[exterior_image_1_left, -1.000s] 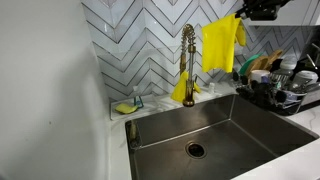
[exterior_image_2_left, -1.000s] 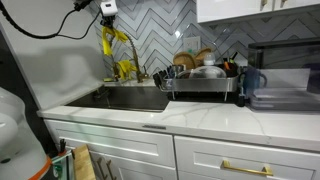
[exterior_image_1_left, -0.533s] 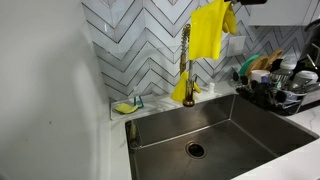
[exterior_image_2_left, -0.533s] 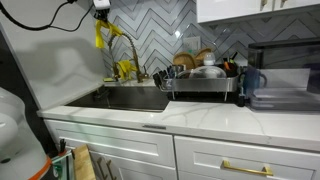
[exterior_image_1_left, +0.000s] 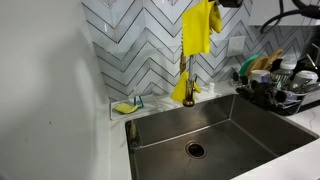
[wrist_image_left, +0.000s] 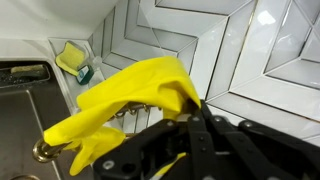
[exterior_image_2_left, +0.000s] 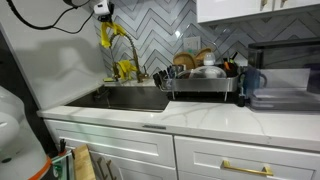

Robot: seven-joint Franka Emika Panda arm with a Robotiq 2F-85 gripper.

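My gripper [wrist_image_left: 185, 110] is shut on a yellow rubber glove [wrist_image_left: 120, 95] and holds it high in front of the herringbone tile wall, above the brass tap [exterior_image_1_left: 187, 75]. The glove [exterior_image_1_left: 197, 28] hangs down from the gripper at the top edge in both exterior views [exterior_image_2_left: 106, 33]. A second yellow glove [exterior_image_1_left: 185, 93] lies draped at the tap's base behind the steel sink [exterior_image_1_left: 215, 130]. In the wrist view the tap's brass end [wrist_image_left: 45, 150] shows below the glove.
A yellow and green sponge [exterior_image_1_left: 125, 107] sits on the ledge behind the sink. A dish rack [exterior_image_1_left: 275, 92] full of dishes stands beside the sink, also seen across the counter [exterior_image_2_left: 200, 82]. White cabinets [exterior_image_2_left: 200, 155] are below; a dark appliance [exterior_image_2_left: 285, 70] stands further along.
The gripper has carried the glove a little way up and across, above the tap. The glove hangs much as before.
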